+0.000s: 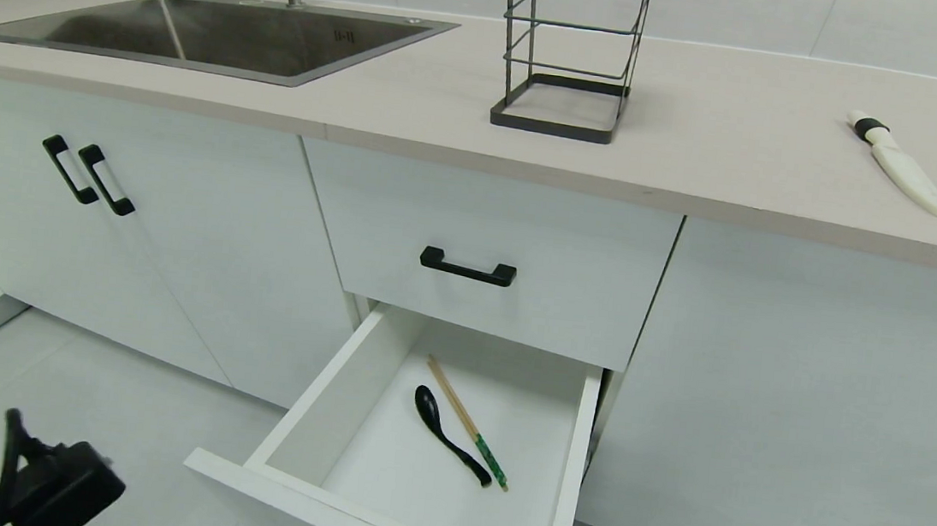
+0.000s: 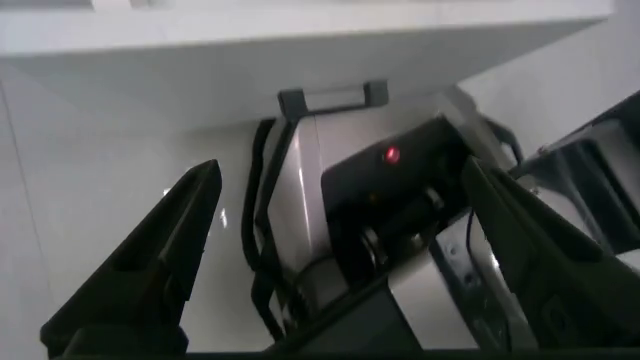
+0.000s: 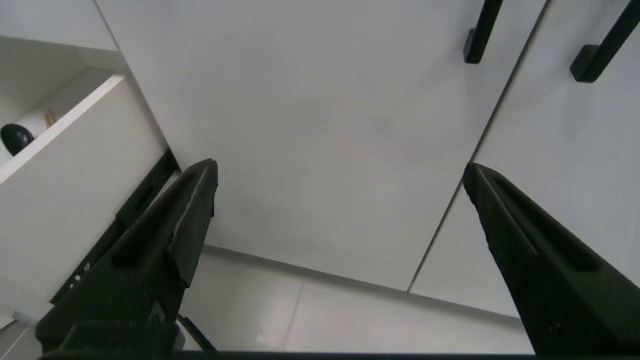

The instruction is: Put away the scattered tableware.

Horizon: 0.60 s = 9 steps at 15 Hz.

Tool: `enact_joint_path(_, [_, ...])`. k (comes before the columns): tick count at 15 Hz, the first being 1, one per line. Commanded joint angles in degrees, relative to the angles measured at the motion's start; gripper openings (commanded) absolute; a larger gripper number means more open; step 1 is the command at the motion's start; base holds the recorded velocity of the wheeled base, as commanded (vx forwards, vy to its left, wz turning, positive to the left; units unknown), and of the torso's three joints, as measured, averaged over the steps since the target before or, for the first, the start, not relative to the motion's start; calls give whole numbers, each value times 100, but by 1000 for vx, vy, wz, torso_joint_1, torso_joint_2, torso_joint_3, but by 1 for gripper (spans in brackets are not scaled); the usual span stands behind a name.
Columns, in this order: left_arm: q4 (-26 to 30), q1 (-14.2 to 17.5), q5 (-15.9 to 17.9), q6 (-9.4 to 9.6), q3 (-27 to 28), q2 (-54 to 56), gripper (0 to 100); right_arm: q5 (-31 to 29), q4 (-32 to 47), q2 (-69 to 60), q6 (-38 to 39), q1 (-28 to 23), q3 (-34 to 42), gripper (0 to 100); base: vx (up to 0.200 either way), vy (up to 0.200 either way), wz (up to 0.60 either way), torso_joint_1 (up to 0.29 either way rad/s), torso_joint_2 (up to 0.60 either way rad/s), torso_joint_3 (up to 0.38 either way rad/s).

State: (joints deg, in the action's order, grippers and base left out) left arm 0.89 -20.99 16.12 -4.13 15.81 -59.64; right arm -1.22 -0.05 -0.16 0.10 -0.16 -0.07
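Head view: lower drawer (image 1: pixel 324 395) is pulled out. A black spoon (image 1: pixel 448 433) and a pair of chopsticks (image 1: pixel 466 422) lie side by side on its floor, touching or nearly so. A white knife (image 1: pixel 895 162) with a black band lies flat on the surface (image 1: pixel 750 110) at the robot's right, well apart from the wire rack (image 1: pixel 571 49).

Left pincer (image 2: pixel 340 170): jaws spread wide, nothing held, low beside the drawer's left. Right pincer (image 3: pixel 340 175): also wide open and empty, low in front of the cabinet door to the right of the drawer.

Judgement: spoon and chopsticks are stowed, so the knife is the item to fetch. It is closer to the right arm.

How to do it well:
- Lift the arm clear of the surface's front edge before moving in.
- Come down from above with the jaws set across the knife's length, near the banded end.
- Bring the fingertips right down to the surface, since the knife lies flat.
- Lay it in the drawer parallel to the spoon, on bare floor and not on the chopsticks.
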Motion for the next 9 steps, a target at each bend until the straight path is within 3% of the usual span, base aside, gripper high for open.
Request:
enact_joint_path(1, [-1,-362,-276,27,36,-971,100,-1,5,16,-1,-2,-1,100,0,0,0,0,0,0])
enact_joint_path(4, [-520,-608,-1146,0,45,-1990,100,-1,5,16,-1,-2,-1,100,0,0,0,0,0,0])
enact_joint_path(7, [-1029,-757,-1242,-17,27,-2447,100,-1,5,16,-1,-2,-1,100,0,0,0,0,0,0])
enact_joint_path(9, [-1135,-757,-1524,-35,62,-2632,100,-1,5,16,-1,-2,-1,100,0,0,0,0,0,0])
